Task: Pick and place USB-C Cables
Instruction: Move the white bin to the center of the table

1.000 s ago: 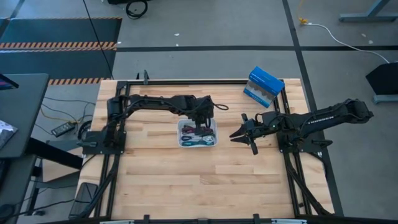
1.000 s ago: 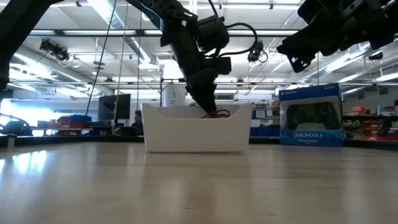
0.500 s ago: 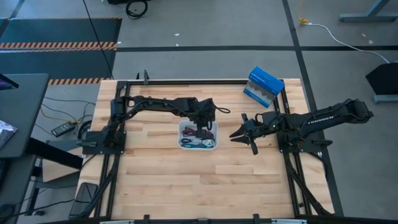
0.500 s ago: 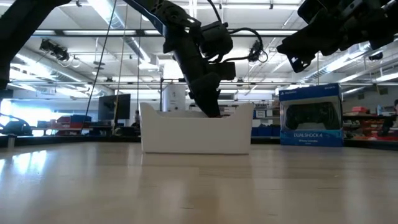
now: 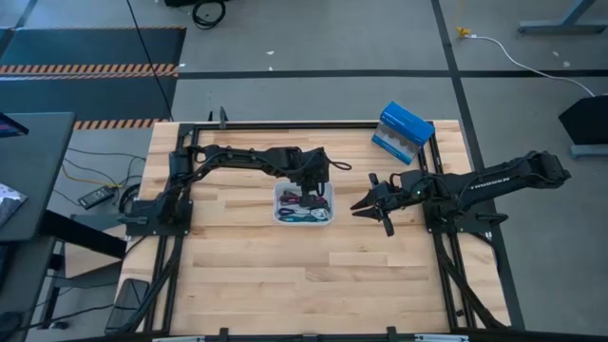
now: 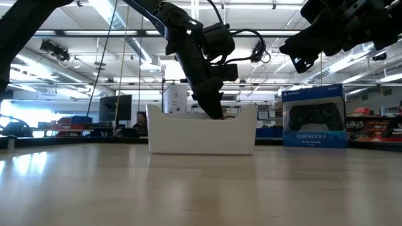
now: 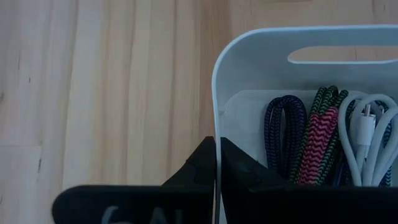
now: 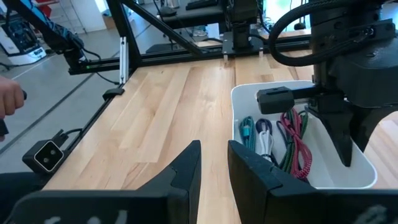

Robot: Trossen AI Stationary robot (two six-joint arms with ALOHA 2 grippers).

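Observation:
A white rectangular tray (image 5: 278, 203) sits mid-table on its base and holds the USB-C cables (image 5: 304, 213). The left wrist view shows a purple bundle (image 7: 283, 127), a green one (image 7: 324, 99), a maroon one (image 7: 317, 146) and a white one (image 7: 367, 140). A teal bundle (image 8: 247, 130) shows in the right wrist view. My left gripper (image 5: 314, 189) reaches down at the tray's far wall and is shut on it. My right gripper (image 5: 360, 206) hovers open above the table, to the right of the tray. My left gripper pinches the tray's far long wall (image 7: 215, 127) at its rim, with one finger (image 7: 249, 177) inside the tray and the other (image 7: 196, 171) outside. It comes from above, pointing down. The tray rests on the table by its base.
A blue-and-white box (image 5: 404, 133) stands at the table's far right corner, behind my right arm. Black frame rails run along the table's left, right and far edges. Bare wood lies in front of the tray.
My left gripper has moved down and slightly toward the table's right at the tray's far wall. The maroon cable that showed above the rim has mostly dropped out of sight in the low view. The tray has slid a little along the table.

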